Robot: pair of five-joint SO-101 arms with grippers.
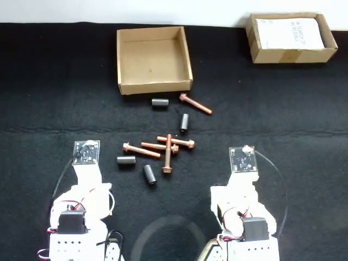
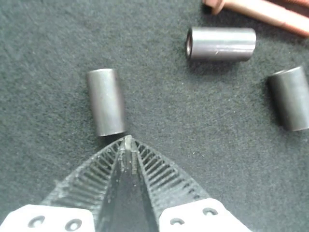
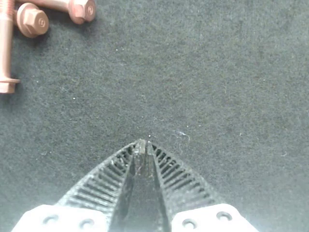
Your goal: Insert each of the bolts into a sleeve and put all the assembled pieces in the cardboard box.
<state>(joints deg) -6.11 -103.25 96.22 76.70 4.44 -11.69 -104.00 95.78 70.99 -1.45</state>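
Several copper bolts (image 1: 163, 148) lie crossed in a pile at mid-table, and one more bolt (image 1: 195, 103) lies near the open cardboard box (image 1: 125, 60). Dark sleeves lie loose on the cloth: sleeve (image 1: 159, 103), sleeve, sleeve (image 1: 184, 122), sleeve (image 1: 126, 161) and sleeve (image 1: 149, 174). My left gripper (image 2: 128, 141) is shut and empty, its tip just short of one sleeve (image 2: 106, 101); two more sleeves (image 2: 221, 43) (image 2: 289, 98) and a bolt (image 2: 260, 10) lie beyond. My right gripper (image 3: 142, 143) is shut and empty over bare cloth, with bolt heads (image 3: 33, 20) farther off.
A second cardboard box (image 1: 261, 54) holding a white sheet stands at the back right. Black cloth covers the table. Both arms sit folded at the near edge, the left gripper (image 1: 87, 152) and right gripper (image 1: 243, 159) flanking the pile.
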